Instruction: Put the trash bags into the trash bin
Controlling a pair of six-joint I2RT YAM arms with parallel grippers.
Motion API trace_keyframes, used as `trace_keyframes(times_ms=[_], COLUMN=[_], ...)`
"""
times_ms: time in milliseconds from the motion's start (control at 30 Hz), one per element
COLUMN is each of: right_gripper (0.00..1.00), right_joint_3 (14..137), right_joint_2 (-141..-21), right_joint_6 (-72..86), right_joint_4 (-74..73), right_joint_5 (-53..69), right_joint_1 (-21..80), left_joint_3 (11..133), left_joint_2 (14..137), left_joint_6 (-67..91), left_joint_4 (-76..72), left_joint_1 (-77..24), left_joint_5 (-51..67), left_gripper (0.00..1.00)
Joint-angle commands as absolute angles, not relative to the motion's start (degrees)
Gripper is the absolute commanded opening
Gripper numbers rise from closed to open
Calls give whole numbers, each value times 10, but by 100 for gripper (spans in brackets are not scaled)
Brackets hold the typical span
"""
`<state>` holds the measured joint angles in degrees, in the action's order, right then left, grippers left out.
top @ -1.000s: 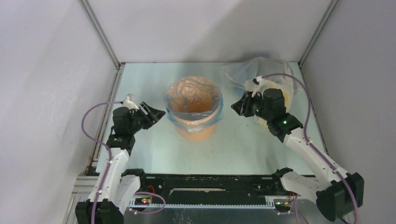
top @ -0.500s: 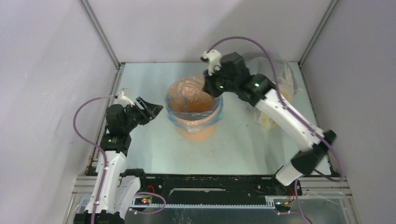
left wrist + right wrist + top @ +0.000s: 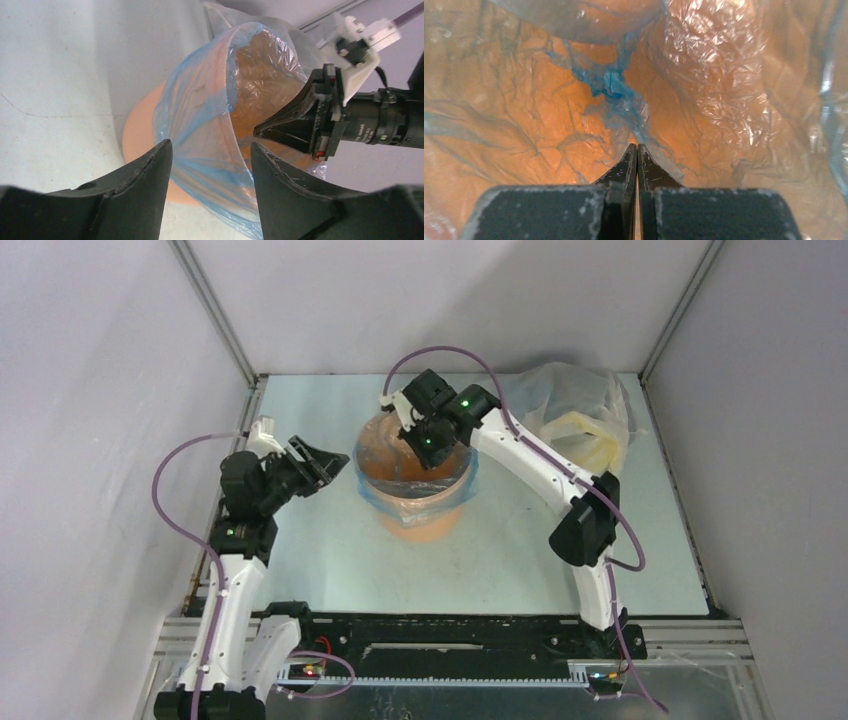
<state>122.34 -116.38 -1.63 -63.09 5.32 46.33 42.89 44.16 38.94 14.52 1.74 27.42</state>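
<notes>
With the bag [image 3: 416, 496] lining the bin [image 3: 420, 526], its mouth is folded out over the rim and hangs as a blue collar down the upper outside wall. Bare orange shows below the collar. The bin stands upright mid-table [image 3: 520, 560].

Inside the bin, right wrist view: film [image 3: 704, 65] lies crumpled and glossy against the orange walls. A darker blue bunched seam [image 3: 610, 86] sits near the bottom centre, with a strand running from it toward the fingertips. Nothing but the bag is visible in there.

Right gripper [image 3: 418, 445] points down into the bin's mouth from the far side, arm reaching over the right rim. Its fingers [image 3: 629, 160] are pressed flat together, tips right at the film. Can't tell whether any film is pinched between them. The left wrist view agrees: the right gripper [image 3: 256, 133] is a closed wedge inside the lined opening.

Left gripper [image 3: 335, 462] sits just left of the bin at about rim height, aimed at it. Fingers are spread wide and hold nothing. In its own camera the left gripper [image 3: 210, 145] frames the collared wall of the bin [image 3: 137, 131] and the bag [image 3: 200, 125] between its tips, with a gap to both.

The clear sack [image 3: 575, 412] sits in the far right corner of the table, pale yellow contents inside, apart from the bin.
</notes>
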Motion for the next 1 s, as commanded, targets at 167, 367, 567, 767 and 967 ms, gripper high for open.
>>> trace_keyframes(times_ms=[167,367,567,767,967], right_gripper=[0,0,0,0,0], right_joint_3=[1191,1117,1106,1107,1105], right_joint_2=[-1167,-1158,-1181,-1213,-1242], right_joint_6=[-32,-31,-31,-33,-30], right_joint_4=[-641,-601,-600,-590,-586], right_joint_5=[18,15,20,23,31], right_joint_1=[476,486,486,486,486], left_joint_3=[460,458,461,464,470], left_joint_2=[475,497,511,519,524], left_joint_6=[392,397,397,396,394], left_joint_4=[106,94,91,90,89], left_joint_1=[17,10,5,-12,-15], left_joint_5=[300,304,305,303,305], left_gripper=[60,58,58,58,58])
